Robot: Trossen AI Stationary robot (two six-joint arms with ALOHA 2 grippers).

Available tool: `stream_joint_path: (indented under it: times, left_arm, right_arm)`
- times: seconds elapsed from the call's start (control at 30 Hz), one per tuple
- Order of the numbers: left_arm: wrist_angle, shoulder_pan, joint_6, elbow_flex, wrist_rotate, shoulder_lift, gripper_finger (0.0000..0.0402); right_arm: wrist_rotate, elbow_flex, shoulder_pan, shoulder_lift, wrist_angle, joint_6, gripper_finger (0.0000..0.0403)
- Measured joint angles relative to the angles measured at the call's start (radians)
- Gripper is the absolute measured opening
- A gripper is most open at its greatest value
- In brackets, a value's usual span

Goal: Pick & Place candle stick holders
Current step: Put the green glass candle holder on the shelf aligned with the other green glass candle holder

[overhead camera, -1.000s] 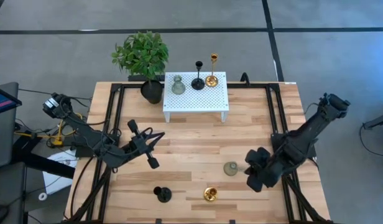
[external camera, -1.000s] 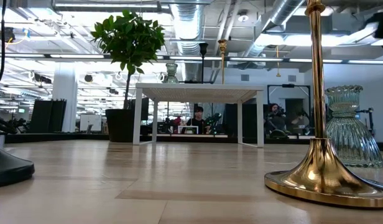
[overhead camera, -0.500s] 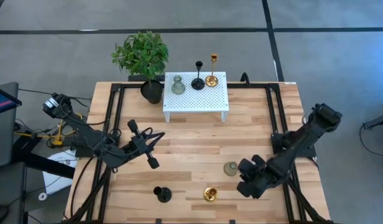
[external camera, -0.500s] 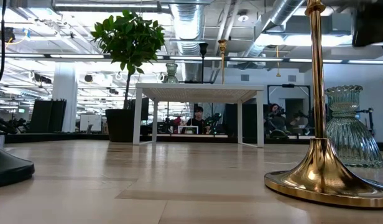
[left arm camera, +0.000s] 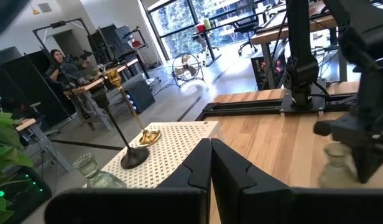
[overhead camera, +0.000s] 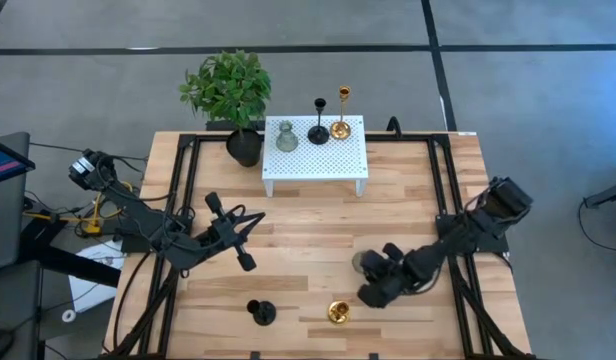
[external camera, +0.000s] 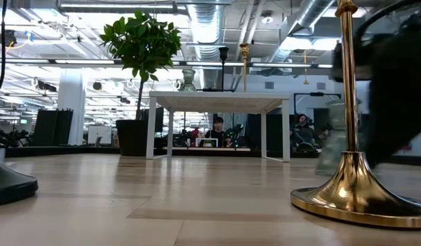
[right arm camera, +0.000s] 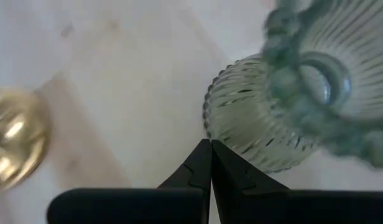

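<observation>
A grey-green ribbed holder (right arm camera: 272, 118) stands on the table, mostly hidden under my right gripper (overhead camera: 371, 280) in the high view. My right gripper (right arm camera: 210, 146) is shut, with its tips at the holder's base. A gold holder (overhead camera: 338, 312) and a black holder (overhead camera: 260, 313) stand on their round bases near the front edge. A grey-green (overhead camera: 286, 137), a black (overhead camera: 318, 130) and a gold holder (overhead camera: 340, 125) stand on the white perforated stand (overhead camera: 333, 160). My left gripper (overhead camera: 254, 216) is shut and empty over the left half. My right gripper's shut fingertips are at the lower rim of the grey-green holder's ribbed base (right arm camera: 219, 134), coming slanting down from the table's right. I cannot tell for sure whether they touch it. The holder's base is on the table.
A black pot with a green plant (overhead camera: 238, 100) stands at the far left beside the white stand. The gold holder (external camera: 350, 184) is close to my right arm (external camera: 402, 102). Bare wood lies between the stand and the front row.
My right gripper has moved toward the table's left and down, from beside the grey-green holder to right over it. In the low view the holder now shows blurred and farther toward the table's left, next to the gold holder's stem.
</observation>
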Motion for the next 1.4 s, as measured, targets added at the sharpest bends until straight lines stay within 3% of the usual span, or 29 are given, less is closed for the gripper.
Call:
stream_joint_path:
  times: [0.1, 0.3, 0.67, 1.0, 1.2, 1.4]
  left_arm:
    - [0.000, 0.000, 0.000, 0.000, 0.000, 0.000, 0.0007]
    - [0.000, 0.000, 0.000, 0.000, 0.000, 0.000, 0.0007]
    - [0.000, 0.000, 0.000, 0.000, 0.000, 0.000, 0.0007]
    - [0.000, 0.000, 0.000, 0.000, 0.000, 0.000, 0.0007]
    - [0.000, 0.000, -0.001, 0.000, 0.000, 0.000, 0.0007]
    - [0.000, 0.000, -0.008, 0.000, 0.000, 0.000, 0.0007]
  right_arm:
    - [0.027, 0.000, -0.047, 0.011, -0.008, -0.034, 0.0000]
    - [-0.034, 0.000, -0.113, -0.026, -0.029, -0.152, 0.0000]
    - [-0.030, 0.000, -0.151, -0.089, -0.191, -0.131, 0.0000]
    - [0.101, 0.000, -0.230, -0.086, -0.105, -0.229, 0.0000]
    - [0.102, 0.000, -0.295, -0.086, 0.085, -0.389, 0.0000]
    - [0.103, 0.000, -0.352, -0.086, 0.131, -0.457, 0.0000]
